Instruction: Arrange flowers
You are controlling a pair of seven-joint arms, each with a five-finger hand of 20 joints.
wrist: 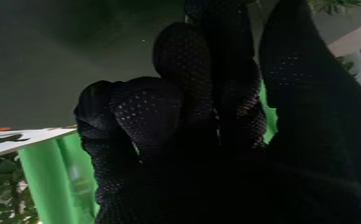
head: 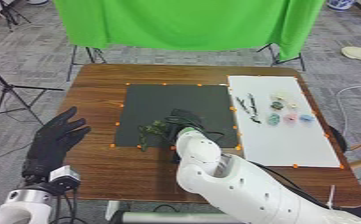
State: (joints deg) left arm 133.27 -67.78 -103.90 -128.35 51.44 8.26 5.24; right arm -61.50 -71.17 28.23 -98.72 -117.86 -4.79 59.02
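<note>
Greenery [head: 150, 131] is spreading beside the right hand [head: 184, 120], whose grip I'm failing to discern; rightward, flowers [head: 290, 118] are awaiting placement, work seemingly just starting.

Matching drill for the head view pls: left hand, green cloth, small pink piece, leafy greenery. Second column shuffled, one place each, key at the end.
1. left hand
2. green cloth
3. pink piece
4. leafy greenery

A. over the black mat, beside the right hand
B. at the left side of the table
C. beyond the table's far edge
D. on the white sheet, between a green piece and a blue piece

Pairs: 1-B, 2-C, 3-D, 4-A
</note>
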